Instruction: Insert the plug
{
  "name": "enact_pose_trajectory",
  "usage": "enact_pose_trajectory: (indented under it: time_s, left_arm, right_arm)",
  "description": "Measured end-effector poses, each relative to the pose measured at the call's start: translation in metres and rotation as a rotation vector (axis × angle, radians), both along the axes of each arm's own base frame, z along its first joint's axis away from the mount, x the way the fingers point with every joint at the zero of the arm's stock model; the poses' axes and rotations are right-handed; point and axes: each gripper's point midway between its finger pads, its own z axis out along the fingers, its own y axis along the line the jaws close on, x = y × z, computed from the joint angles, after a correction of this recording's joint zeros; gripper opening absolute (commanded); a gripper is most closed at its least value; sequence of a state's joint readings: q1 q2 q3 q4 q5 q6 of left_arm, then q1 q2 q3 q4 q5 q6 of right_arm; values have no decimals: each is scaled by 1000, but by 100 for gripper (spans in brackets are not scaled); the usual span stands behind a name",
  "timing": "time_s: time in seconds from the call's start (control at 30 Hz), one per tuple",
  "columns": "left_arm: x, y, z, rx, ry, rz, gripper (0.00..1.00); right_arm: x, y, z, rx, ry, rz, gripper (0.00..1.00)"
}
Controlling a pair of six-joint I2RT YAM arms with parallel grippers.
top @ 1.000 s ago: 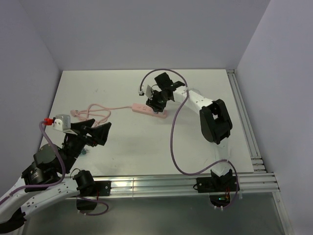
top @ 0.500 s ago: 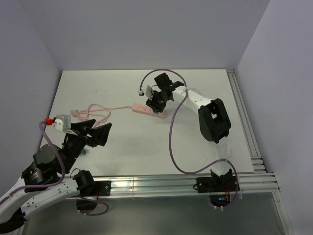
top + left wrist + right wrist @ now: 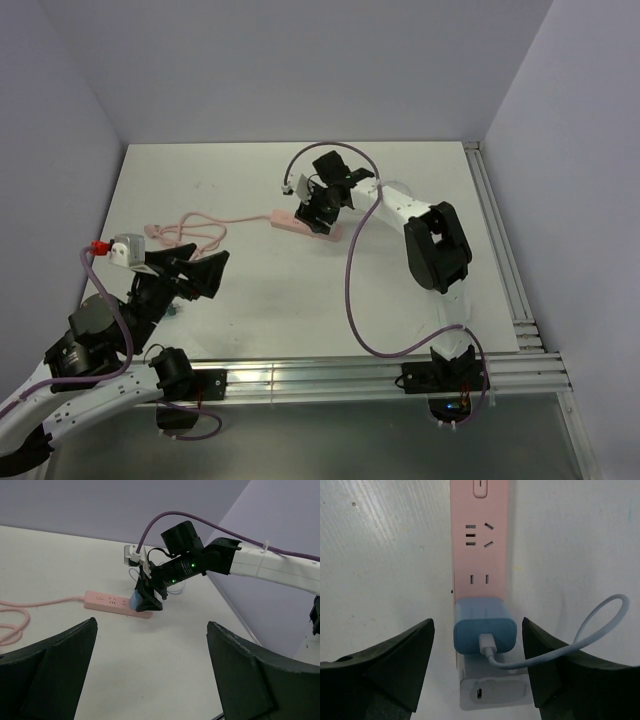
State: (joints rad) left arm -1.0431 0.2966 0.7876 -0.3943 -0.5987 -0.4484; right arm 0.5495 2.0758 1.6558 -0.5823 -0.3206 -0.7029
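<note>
A pink power strip (image 3: pixel 479 545) is laid on the white table (image 3: pixel 250 300), upper centre. The left gripper (image 3: pixel 195 270), lower left, is spread wide and empty. The right gripper (image 3: pixel 322 207) is spread either side of the plug (image 3: pixel 482 622) without contact. The plug is seated in the strip.
</note>
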Motion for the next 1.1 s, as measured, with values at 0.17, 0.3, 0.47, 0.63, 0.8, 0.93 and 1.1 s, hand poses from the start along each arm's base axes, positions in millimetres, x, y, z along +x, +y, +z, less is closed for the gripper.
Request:
enact_pose_trajectory:
  time_s: [0.17, 0.3, 0.47, 0.63, 0.8, 0.93, 1.1]
  left_arm:
    - [1, -3, -2, -11, 18, 1, 97]
    - [7, -6, -14, 12, 71, 27, 99]
    - [16, -13, -33, 68, 164, 74, 99]
    - [24, -26, -49, 143, 247, 96, 99]
    - [29, -37, -56, 212, 291, 99, 99]
    - [33, -48, -54, 236, 307, 87, 99]
    - [34, -60, -53, 230, 333, 61, 100]
  right_arm:
    - [3, -3, 9, -21, -2, -45, 96]
    - [11, 2, 34, 17, -47, -75, 100]
    - [2, 7, 96, 115, -118, -114, 100]
    - [-26, -15, 152, 253, -252, -320, 100]
    - [-42, -61, 167, 344, -329, -697, 100]
    - [-46, -97, 161, 381, -337, -981, 100]
    - [-66, -140, 140, 456, -278, -1397, 100]
